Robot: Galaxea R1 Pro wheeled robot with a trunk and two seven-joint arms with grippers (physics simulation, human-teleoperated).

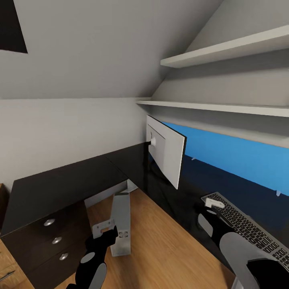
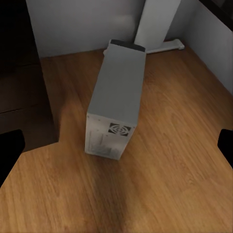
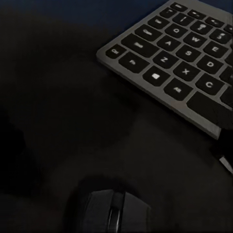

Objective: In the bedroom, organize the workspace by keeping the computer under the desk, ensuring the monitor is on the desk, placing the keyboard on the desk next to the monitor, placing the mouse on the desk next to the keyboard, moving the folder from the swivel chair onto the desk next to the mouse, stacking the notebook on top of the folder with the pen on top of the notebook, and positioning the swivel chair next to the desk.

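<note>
Glossy black desk [image 1: 60, 186], slim keyboard [image 3: 179, 63], rounded mouse [image 3: 114, 211], boxy computer [image 2: 116, 104]

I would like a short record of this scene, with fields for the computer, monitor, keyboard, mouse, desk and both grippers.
computer: grey tower standing on the wooden floor, in the inner corner of the desk
monitor: on the desk, its pale back facing the camera
keyboard: flat on the desk
mouse: on the desk, near the keyboard, not touching it
desk: black L-shaped top with a three-knob drawer unit
left gripper: open, above the floor near the computer
right gripper: over the desk at the keyboard's end; state unclear
</note>
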